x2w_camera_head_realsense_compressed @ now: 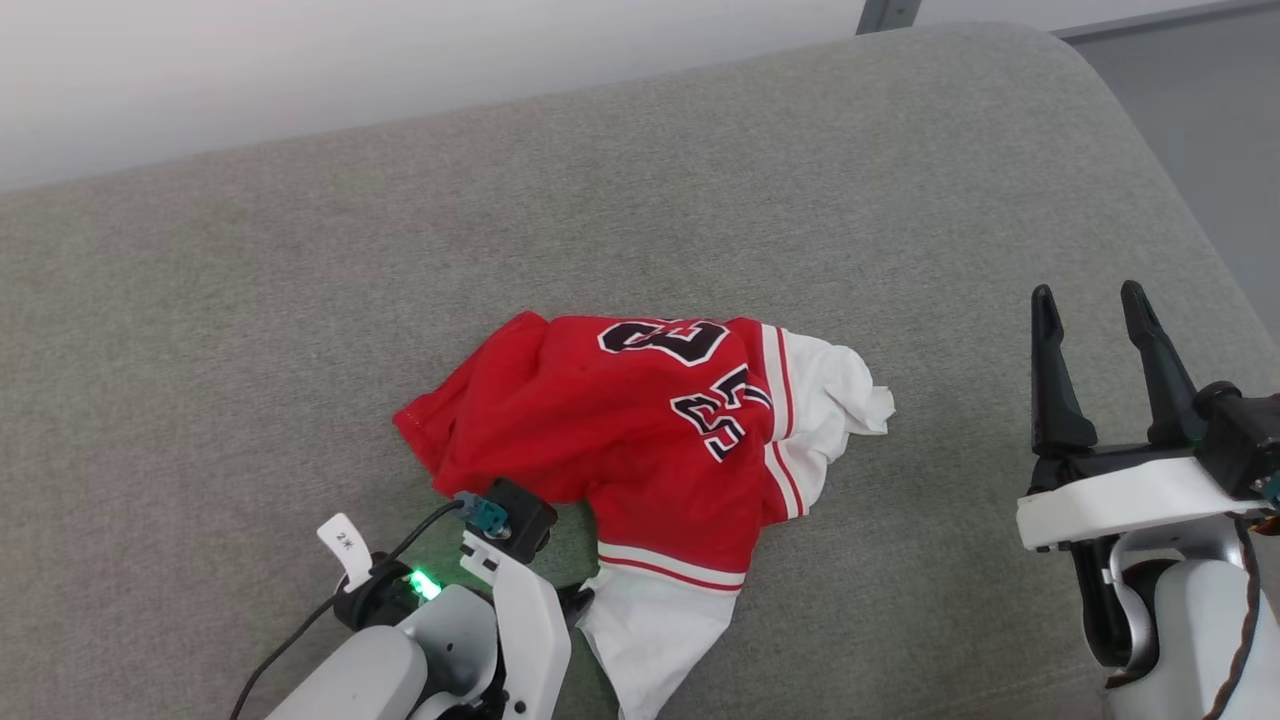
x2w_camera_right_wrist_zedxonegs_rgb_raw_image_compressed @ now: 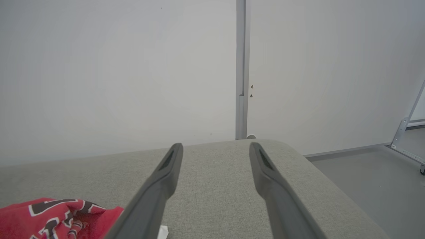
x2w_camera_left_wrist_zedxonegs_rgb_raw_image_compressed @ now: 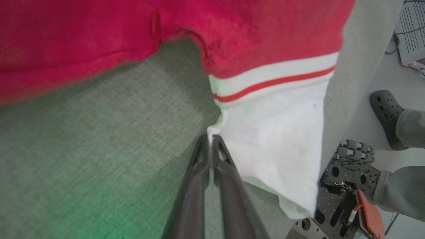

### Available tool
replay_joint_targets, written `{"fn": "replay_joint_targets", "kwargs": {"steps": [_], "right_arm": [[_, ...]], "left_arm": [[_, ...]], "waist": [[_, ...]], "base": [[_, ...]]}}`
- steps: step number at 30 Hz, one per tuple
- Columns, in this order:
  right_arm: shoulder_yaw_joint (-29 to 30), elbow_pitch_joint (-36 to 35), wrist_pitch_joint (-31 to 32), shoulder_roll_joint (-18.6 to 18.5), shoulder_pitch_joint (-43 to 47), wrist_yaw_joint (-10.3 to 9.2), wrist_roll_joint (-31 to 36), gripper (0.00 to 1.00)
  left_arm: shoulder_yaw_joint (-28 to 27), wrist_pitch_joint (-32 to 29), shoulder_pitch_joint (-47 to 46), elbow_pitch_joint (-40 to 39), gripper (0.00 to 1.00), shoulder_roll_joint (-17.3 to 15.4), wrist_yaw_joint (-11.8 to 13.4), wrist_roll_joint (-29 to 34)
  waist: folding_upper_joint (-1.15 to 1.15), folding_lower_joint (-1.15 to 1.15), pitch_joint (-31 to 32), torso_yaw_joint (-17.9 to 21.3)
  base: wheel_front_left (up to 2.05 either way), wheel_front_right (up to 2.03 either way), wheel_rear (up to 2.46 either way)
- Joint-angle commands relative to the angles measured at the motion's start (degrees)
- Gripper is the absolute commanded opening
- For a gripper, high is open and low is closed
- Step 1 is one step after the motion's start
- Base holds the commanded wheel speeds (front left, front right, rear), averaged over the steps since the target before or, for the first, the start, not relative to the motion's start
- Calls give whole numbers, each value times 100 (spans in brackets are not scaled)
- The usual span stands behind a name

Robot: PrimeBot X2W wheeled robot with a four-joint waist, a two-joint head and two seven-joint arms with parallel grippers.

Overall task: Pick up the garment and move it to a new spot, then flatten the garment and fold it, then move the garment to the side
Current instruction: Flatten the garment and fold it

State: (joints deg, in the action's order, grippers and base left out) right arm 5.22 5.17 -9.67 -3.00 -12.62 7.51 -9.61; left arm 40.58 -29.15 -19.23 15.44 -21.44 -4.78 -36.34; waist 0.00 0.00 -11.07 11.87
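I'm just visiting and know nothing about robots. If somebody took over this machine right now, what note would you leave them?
Left gripper: shut, apparently pinching the garment at the edge of its white sleeve.
Right gripper: open and empty, off to the garment's right.
The garment lies crumpled on the grey cushion, with its numerals facing up.
Done: the first grasp, it seems. Nothing is flattened or folded.
Left: lift it to a new spot, flatten it, fold it and move it aside.
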Motion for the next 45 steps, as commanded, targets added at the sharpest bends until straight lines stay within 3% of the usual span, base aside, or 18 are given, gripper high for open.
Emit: {"fn": "replay_joint_targets", "kwargs": {"steps": [1,10,15,16,18,21,24,29,30,31,32,38,45], "right_arm": [[13,4,-54,12,-57,-4,-6,100],[158,1,-17,10,-41,-4,49,100],[151,-19,54,10,-10,-4,65,100],[151,-19,54,10,-10,-4,65,100],[139,-35,106,9,4,-4,93,100],[114,-36,142,9,1,-4,56,100],[63,-15,174,9,-16,-4,41,100],[-27,39,236,10,15,-4,19,100],[-33,53,235,10,30,-4,4,100],[-47,61,243,8,38,-4,6,100],[-61,63,255,10,49,-4,22,100],[-37,20,281,9,120,-4,16,100],[-27,-71,346,9,118,-4,-19,100]], "left_arm": [[53,-54,31,119,0,-32,-20,-54],[-456,-70,-122,-167,0,-714,140,-176],[-892,-266,-201,-435,0,-1463,272,-246],[-892,-266,-201,-435,0,-1463,272,-246],[-1071,-427,-289,-432,0,-1961,360,-121],[-1221,-516,-397,-268,0,-2261,429,-60],[-1307,-557,-502,50,0,-2430,420,-66],[-1402,-548,-680,590,0,-2268,233,-401],[-1407,-522,-732,689,32,-2244,216,-415],[-1404,-517,-776,768,54,-2224,171,-454],[-1434,-524,-823,830,100,-2178,156,-525],[-1537,-1107,-1012,838,100,-2102,233,-896],[-1515,-2228,-638,282,100,-2059,866,-1350]], "waist": [[0,0,7,-44],[0,0,73,-373],[0,0,105,-527],[0,0,105,-527],[0,0,113,-606],[0,0,111,-658],[0,0,116,-683],[0,0,145,-718],[0,0,156,-726],[0,0,165,-729],[0,0,175,-735],[0,0,219,-785],[0,0,139,-789]], "base": [[0,0,0],[0,0,0],[0,0,0],[0,0,0],[0,0,0],[0,0,0],[0,0,0],[0,0,0],[0,0,0],[0,0,0],[0,0,0],[0,0,0],[0,0,0]]}}
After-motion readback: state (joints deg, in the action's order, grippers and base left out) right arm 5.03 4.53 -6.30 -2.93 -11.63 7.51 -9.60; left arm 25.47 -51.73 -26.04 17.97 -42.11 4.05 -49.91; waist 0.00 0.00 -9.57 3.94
